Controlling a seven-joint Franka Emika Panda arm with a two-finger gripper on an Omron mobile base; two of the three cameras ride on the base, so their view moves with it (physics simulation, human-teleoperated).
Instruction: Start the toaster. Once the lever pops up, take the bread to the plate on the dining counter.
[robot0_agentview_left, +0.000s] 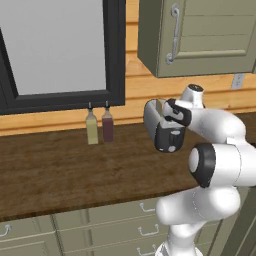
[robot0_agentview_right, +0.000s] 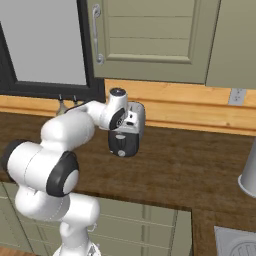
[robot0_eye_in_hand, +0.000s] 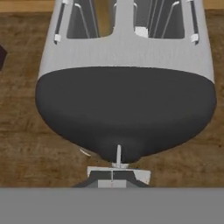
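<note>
A: Toaster (robot0_eye_in_hand: 124, 103) fills most of the hand view, black end panel toward the camera, silver body with two slots running away up the picture. Long axis points away from the gripper, toward the wall.

B: Where does it sit?

A: On the dark wood counter (robot0_agentview_left: 60, 170), near the back under the green cabinet (robot0_agentview_left: 200, 35). In the left base view the toaster (robot0_agentview_left: 161, 127) is right of the two bottles (robot0_agentview_left: 99, 125); in the right base view the toaster (robot0_agentview_right: 129, 131) sits just past the wrist.

B: Gripper?

A: Gripper (robot0_eye_in_hand: 113, 174) is clenched, fingertips together, nothing between them. It sits just below the bottom of the black panel, on the centre line. A thin light lever (robot0_eye_in_hand: 118, 156) sticks out of the panel right above the tips. Touching or just apart, can't tell.

B: So the lever is straight ahead of the tips?

A: Yes, directly above them in the hand view. My guess: the closed tips are used to press it, so the alignment with that slim lever is what matters.

B: Bread?

A: A tan strip (robot0_eye_in_hand: 104, 17) shows in the left slot, probably the bread. The right slot looks empty apart from its wire guides.

B: Looks?

A: Rounded, brushed grey shell, matte black end.
</note>
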